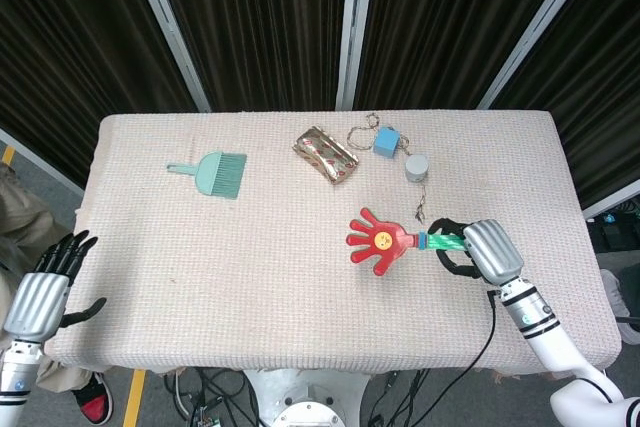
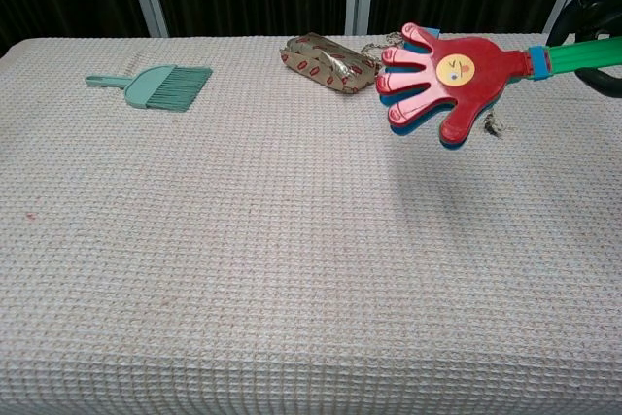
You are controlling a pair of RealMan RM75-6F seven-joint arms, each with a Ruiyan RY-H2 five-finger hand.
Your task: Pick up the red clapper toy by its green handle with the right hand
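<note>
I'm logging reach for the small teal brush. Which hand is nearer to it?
Left. The left hand hangs off the table's near-left corner, below the teal brush; the right hand grips the clapper far across.

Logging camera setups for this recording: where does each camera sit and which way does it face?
Head view: high above the near edge, looking down on the whole table; shows both arms, left robot hand, and right robot hand holding the clapper toy.
Chest view: low, facing across the tabletop toward the curtains; only right fingers show.
Shared: clapper toy, brush.
</note>
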